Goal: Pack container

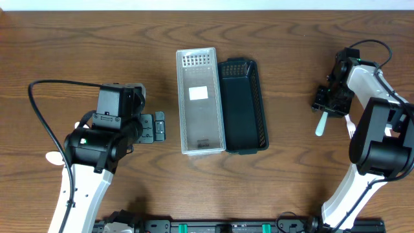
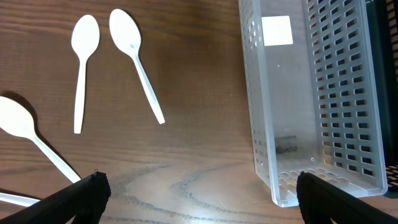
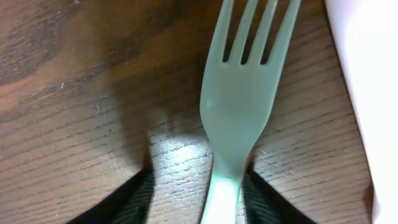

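The fork lies flat on the table at the far right, well apart from the two bins in the middle: a clear perforated bin and a black bin touching it side by side. The right tool is down at the table and straddles the fork's handle. One finger is almost against the handle and a gap shows on the other side, so it looks released, not yet clenched.

The fork looks like thin plastic: very light, a little springy, smooth enough to slip or twist. Its handle is narrow and low on the table, so the hold should be across the handle near the neck, where it widens towards the tines. A light squeeze should do, since a hard one could flick it out.

The left tool hangs spread wide and holds nothing, with several white spoons on the table in front of it, beside the clear bin.
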You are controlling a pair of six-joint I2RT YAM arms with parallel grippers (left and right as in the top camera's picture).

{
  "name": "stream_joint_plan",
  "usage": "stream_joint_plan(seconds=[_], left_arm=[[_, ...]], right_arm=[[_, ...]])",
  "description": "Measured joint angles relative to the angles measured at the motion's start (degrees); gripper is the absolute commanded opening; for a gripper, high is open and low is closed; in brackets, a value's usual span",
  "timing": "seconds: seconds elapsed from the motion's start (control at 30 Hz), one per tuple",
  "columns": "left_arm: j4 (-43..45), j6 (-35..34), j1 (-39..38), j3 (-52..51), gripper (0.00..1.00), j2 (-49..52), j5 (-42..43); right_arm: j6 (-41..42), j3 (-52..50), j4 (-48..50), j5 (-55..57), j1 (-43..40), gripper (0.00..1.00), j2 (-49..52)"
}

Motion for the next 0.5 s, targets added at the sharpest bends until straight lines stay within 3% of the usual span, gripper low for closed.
stream_joint_plan(seconds=[0.5], left_arm=[[0.00, 0.00, 0.00, 0.00, 0.98, 0.00, 0.02]], right_arm=[[0.07, 0.00, 0.59, 0.24, 0.00, 0.09, 0.00]])
